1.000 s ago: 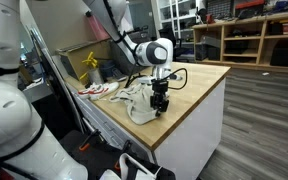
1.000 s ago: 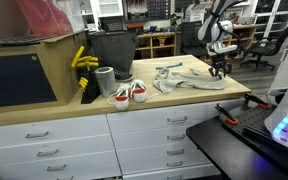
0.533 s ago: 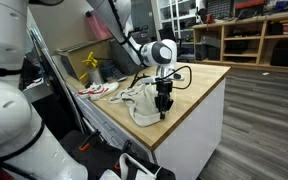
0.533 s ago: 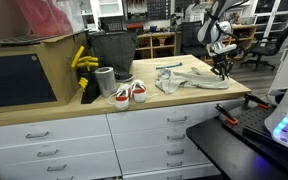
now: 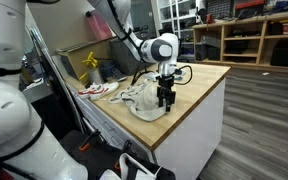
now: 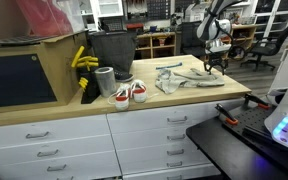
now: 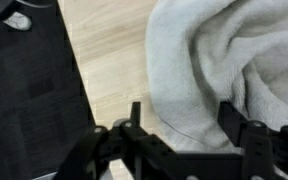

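Two fingers of the end effector [image 7: 182,118] are hanging wide and empty just above the grey towel [image 7: 209,60], which is lying crumpled on the tabletop [image 7: 104,70]. A fold bulging between them is risking a snag, but the towel is lying still near the edge.

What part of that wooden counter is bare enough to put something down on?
The counter is bare from the grey cloth to its far corner, and along the edge above the drawers in front of the cloth. It is crowded around the sneakers, cup and black bin.
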### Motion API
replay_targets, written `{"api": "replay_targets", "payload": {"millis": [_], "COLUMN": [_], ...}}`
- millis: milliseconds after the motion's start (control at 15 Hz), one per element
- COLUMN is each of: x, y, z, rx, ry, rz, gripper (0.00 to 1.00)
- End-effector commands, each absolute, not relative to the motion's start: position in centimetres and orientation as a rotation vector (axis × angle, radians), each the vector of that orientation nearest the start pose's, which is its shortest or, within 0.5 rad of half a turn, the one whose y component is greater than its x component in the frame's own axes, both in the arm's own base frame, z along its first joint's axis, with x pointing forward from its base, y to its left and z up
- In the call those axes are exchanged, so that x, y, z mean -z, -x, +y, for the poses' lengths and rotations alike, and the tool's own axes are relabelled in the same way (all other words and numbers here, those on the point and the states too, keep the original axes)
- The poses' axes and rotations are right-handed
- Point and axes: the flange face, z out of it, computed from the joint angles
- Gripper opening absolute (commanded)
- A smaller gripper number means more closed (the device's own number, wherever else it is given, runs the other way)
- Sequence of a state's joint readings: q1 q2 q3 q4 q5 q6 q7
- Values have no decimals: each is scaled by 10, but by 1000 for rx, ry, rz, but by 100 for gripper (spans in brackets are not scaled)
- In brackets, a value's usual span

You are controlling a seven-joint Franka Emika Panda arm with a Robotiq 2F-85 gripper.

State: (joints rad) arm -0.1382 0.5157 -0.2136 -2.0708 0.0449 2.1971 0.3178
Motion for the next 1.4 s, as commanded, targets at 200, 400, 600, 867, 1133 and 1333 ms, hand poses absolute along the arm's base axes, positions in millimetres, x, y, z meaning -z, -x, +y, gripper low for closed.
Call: {"api": "replay_targets", "payload": {"millis": [200,400,600,867,1133,1333], "x": [-190,-195,-194,-189,-188,-191], "y": [-526,-530,-531,-531,-531,-530], "z": [-168,-159,-155,-152,-154,-158], "rx": [-388,-410,-440,-449,-443,-449], "ry": [2876,2891,2897,2905,2898,2875], "rz": [1113,1053,1001,966,978,993], "gripper": [100,100,100,100,59,36]}}
